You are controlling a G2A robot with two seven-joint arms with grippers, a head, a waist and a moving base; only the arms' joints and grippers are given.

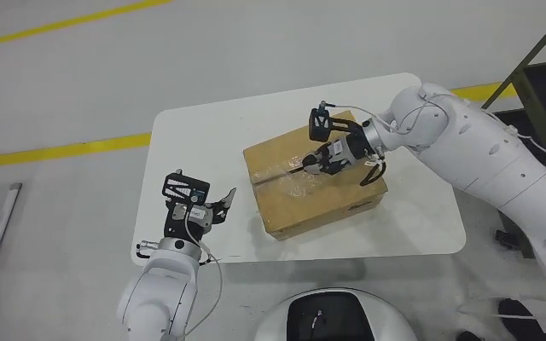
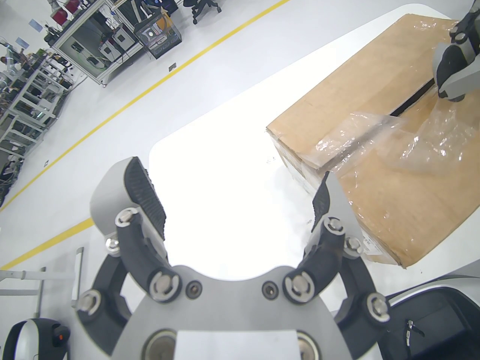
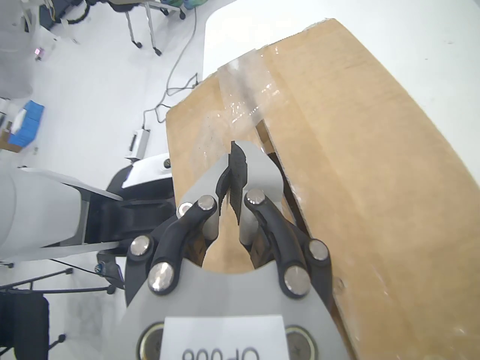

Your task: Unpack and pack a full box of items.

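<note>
Left gripper (image 2: 231, 170), ribbed pads apart, hangs over the bare, smooth white tabletop (image 1: 205, 145) near its front-left corner. The brown cardboard box (image 1: 299, 205) lies centre-right. The right gripper (image 3: 234, 147), fingers together, meets crinkled clear tape (image 3: 247, 87) at the top seam.

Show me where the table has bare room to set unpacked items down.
Bare table lies left of the box, beyond the open left gripper; a narrower strip fronts the box. The box top is crowded: right gripper, loose tape.
</note>
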